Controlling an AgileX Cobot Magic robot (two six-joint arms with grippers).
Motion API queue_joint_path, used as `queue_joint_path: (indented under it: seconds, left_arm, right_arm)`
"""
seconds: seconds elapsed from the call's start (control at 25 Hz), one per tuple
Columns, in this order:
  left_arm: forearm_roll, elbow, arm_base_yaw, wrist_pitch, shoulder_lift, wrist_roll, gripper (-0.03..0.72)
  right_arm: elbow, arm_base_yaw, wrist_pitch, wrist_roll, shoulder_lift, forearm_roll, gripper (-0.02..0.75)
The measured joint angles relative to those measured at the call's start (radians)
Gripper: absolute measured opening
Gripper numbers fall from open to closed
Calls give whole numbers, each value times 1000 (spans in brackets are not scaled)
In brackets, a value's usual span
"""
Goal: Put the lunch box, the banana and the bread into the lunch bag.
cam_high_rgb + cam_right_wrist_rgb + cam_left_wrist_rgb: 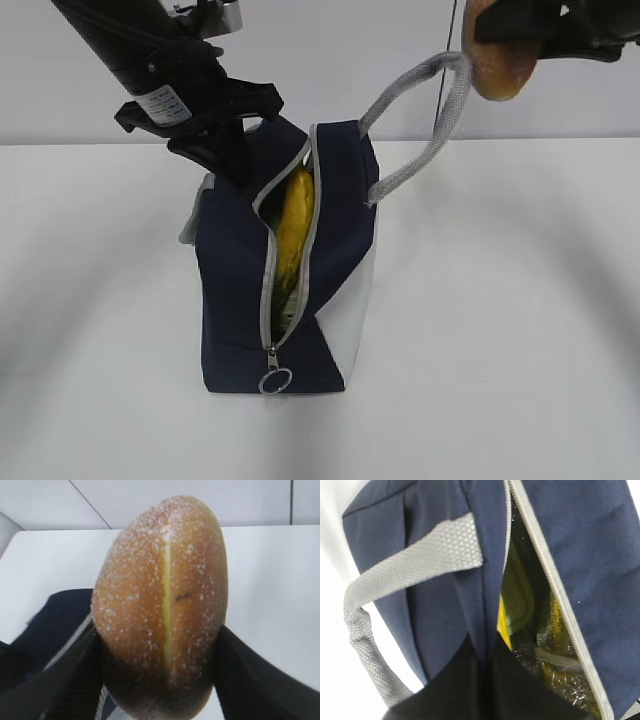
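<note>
Bread: I have the bread (pixel 497 62) pinched in the right tool (pixel 520 45), one finger pressed on each flank, its floury seam running lengthwise out of the grip. It hangs high, clear of everything.
Bag from the right tool: the lunch bag (pixel 335 200) lies below and to the left of my right tool, its zipper slot running toward the camera. One grey handle (pixel 440 110) loops up almost to the bread.
Axis: I judge the bread's long axis must line up with the slot to slip in.
Inside the bag: the banana (pixel 295 225) shows yellow through the opening; in the left wrist view I also see the pale green lid of the lunch box (pixel 517 595) against the foil lining.
Left tool: the left tool (pixel 232 150) sits at the bag's far top edge; I cannot tell whether it is clamped on the fabric.
Worktop: the white worktop (pixel 520 330) carries the bag.
Nearer arm: left.
</note>
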Motion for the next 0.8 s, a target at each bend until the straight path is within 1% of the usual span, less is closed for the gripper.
queue_joint_path:
  seconds: [0.16,0.36,0.52,0.8]
  left_arm:
    - [0,0,0,0,0,0,-1]
    - [0,0,0,0,0,0,-1]
    - [0,0,0,-1,0,0,-1]
    - [0,0,0,-1,0,0,-1]
  right_arm:
    - [-23,0,44,-4,-2,116,460]
    - [-25,8,102,-48,2,220,459]
    - [-36,10,108,-85,2,242,459]
    - [-128,10,110,-102,2,261,459]
